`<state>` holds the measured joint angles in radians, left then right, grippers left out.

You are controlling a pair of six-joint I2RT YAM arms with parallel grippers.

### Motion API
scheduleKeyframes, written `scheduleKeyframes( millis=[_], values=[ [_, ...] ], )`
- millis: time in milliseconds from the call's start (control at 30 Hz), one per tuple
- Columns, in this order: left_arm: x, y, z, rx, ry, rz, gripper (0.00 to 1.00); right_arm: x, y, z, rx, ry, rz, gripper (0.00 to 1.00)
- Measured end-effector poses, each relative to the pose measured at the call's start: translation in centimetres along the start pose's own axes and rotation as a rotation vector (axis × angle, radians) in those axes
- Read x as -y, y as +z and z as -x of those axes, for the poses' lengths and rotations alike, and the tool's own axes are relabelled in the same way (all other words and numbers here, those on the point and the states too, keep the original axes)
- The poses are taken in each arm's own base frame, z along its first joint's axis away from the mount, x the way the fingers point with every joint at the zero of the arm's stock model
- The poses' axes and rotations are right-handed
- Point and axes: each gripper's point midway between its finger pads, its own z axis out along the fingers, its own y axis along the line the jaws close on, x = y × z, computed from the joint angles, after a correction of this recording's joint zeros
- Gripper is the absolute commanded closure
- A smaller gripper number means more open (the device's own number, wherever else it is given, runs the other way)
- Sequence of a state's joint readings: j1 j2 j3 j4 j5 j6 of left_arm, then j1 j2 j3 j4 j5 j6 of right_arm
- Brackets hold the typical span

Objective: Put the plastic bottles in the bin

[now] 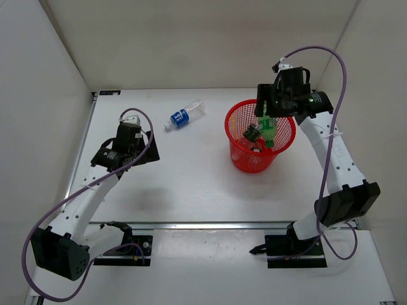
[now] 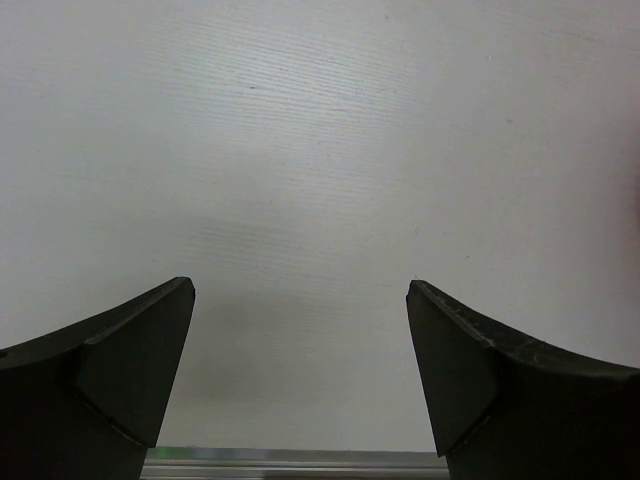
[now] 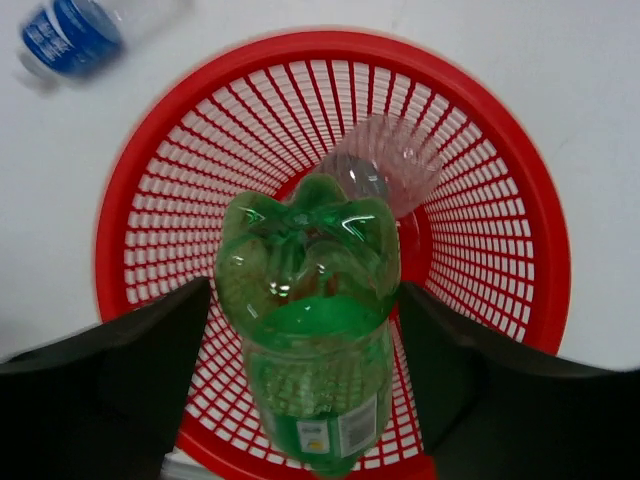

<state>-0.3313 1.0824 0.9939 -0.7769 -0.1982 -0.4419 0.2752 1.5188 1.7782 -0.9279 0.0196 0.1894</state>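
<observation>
Right gripper (image 3: pixel 305 300) stands wide, the green bottle (image 3: pixel 310 250) filling the gap between its fingers; whether it is clamped cannot be told. Directly below, the bin (image 3: pixel 115 220) already holds a clear bottle (image 3: pixel 385 165). Risk: the dropped bottle glances off it and tips out. Beyond the rim lies the blue-labelled bottle (image 3: pixel 70 35).

In the right wrist view the blue-label bottle (image 3: pixel 68 35) is blurred and cut by the top edge. The green bottle (image 3: pixel 310 330) runs almost to the bottom edge, its neck end and cap just showing, and it covers part of a clear bottle (image 3: pixel 390 165) inside the bin (image 3: pixel 520 200). The right tool (image 3: pixel 305 288) shows only its finger ends; the rest leaves the frame. From above, the bin's contents are too small to count. The left tool (image 2: pixel 300 290) is cut by its view's lower edge
</observation>
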Motion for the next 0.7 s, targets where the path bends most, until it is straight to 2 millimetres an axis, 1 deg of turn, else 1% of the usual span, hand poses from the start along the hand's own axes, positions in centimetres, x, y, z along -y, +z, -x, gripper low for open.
scheduleKeyframes(
  millis=[33, 67, 133, 267, 333, 400, 433, 467, 500, 567, 600, 633, 700],
  values=[
    [0.1, 0.0, 0.0, 0.0, 0.001, -0.002, 0.01, 0.3, 0.6, -1.2, -0.035, 0.005, 0.0, 0.14],
    [0.2, -0.1, 0.1, 0.001, 0.003, -0.003, 0.01, 0.4, 1.0, -2.0, -0.059, 0.009, 0.001, 0.01],
    [0.5, -0.1, 0.3, -0.002, 0.011, -0.008, 0.01, 0.4, 1.2, -2.5, -0.075, 0.003, 0.001, 0.01],
    [1.5, 0.0, 1.2, -0.002, 0.025, -0.02, 0.01, 0.3, 0.2, -1.2, -0.024, 0.002, 0.011, 0.01],
    [1.9, 0.0, 1.7, -0.001, 0.036, -0.023, 0.01, 1.2, -0.6, -0.5, 0.008, 0.027, -0.002, 0.01],
    [2.2, 0.0, 2.2, 0.002, 0.051, -0.027, 0.02, 3.5, -1.8, 0.3, 0.044, 0.083, -0.046, 0.01],
    [2.3, 0.0, 2.6, 0.005, 0.058, -0.03, 0.02, 5.1, -2.6, 0.5, 0.065, 0.118, -0.078, 0.0],
    [2.5, 0.1, 3.0, 0.009, 0.066, -0.035, 0.01, 7.3, -3.5, 0.6, 0.088, 0.162, -0.125, 0.01],
    [2.8, 0.3, 3.5, 0.01, 0.078, -0.041, 0.01, 9.6, -4.5, 0.2, 0.112, 0.207, -0.174, 0.0],
    [3.4, 0.8, 4.6, 0.007, 0.102, -0.051, 0.01, 13.4, -6.1, -2.1, 0.115, 0.285, -0.271, 0.0],
    [4.0, 1.1, 5.4, 0.008, 0.12, -0.06, 0.01, 15.2, -6.8, -3.8, 0.099, 0.323, -0.325, 0.0],
    [4.7, 1.8, 6.2, 0.005, 0.141, -0.075, 0.01, 16.5, -7.3, -5.7, 0.075, 0.355, -0.37, 0.01],
    [6.5, 3.3, 8.0, -0.003, 0.182, -0.121, 0.01, 17.6, -7.6, -8.4, 0.027, 0.388, -0.414, 0.0]
  ],
)
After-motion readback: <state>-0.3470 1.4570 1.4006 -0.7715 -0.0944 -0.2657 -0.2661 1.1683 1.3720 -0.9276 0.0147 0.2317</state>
